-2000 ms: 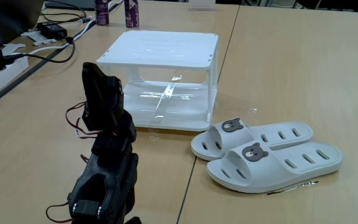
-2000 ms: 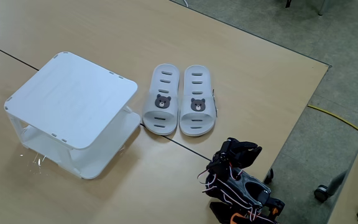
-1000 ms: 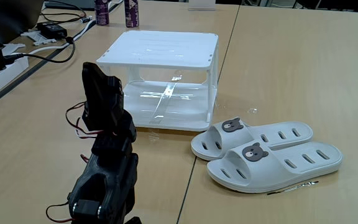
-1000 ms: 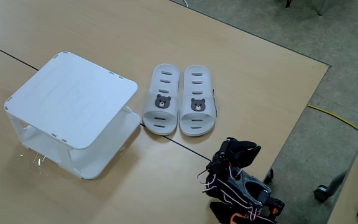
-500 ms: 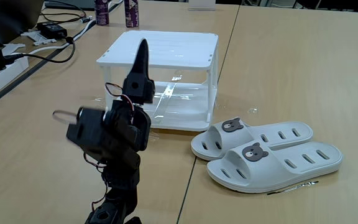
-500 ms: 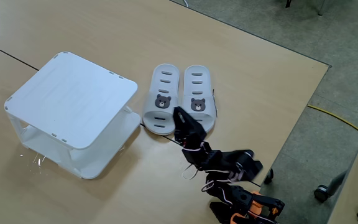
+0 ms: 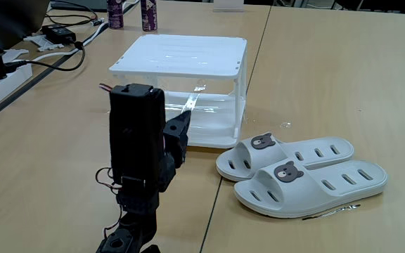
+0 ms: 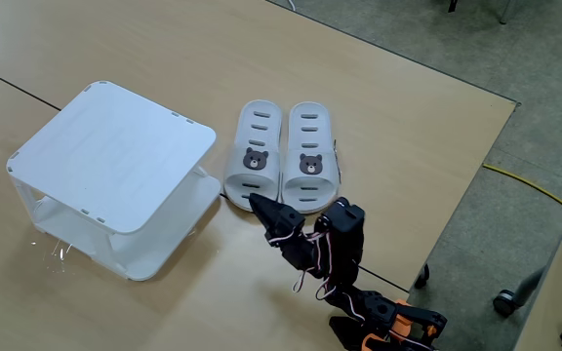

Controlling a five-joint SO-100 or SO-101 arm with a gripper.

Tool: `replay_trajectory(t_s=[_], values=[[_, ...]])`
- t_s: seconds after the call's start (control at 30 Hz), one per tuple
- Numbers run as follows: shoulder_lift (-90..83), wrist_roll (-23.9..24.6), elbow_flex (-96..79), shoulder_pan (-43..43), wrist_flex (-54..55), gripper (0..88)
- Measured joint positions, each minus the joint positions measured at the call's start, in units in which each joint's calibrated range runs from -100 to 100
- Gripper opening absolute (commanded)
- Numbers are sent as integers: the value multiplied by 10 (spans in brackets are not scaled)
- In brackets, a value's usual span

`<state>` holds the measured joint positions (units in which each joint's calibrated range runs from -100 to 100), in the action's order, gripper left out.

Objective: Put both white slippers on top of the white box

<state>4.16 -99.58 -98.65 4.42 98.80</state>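
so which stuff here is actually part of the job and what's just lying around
Part of the job:
- white slippers, side by side on the table
- white box, nothing on top of it
- end effector, close to the slippers' toe ends

Lying about:
- two purple bottles
- cables and power strip
- thin metal rod beside the nearer slipper

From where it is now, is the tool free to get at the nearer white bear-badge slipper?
Probably yes: the tool hovers just short of the white rubber slipper's toe end, with only bare table between them.
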Motion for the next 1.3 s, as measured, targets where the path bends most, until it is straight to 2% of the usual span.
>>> replay_trajectory(t_s=[0.07, 0.2, 0.5, 0.67, 0.97, 1.3], values=[[40, 0, 10, 0, 0, 29], [92, 0, 55, 4, 0, 164], [237, 0, 235, 73, 0, 181], [314, 0, 341, 96, 0, 268], [393, 0, 479, 109, -27, 273], [409, 0, 645, 169, -209, 273]])
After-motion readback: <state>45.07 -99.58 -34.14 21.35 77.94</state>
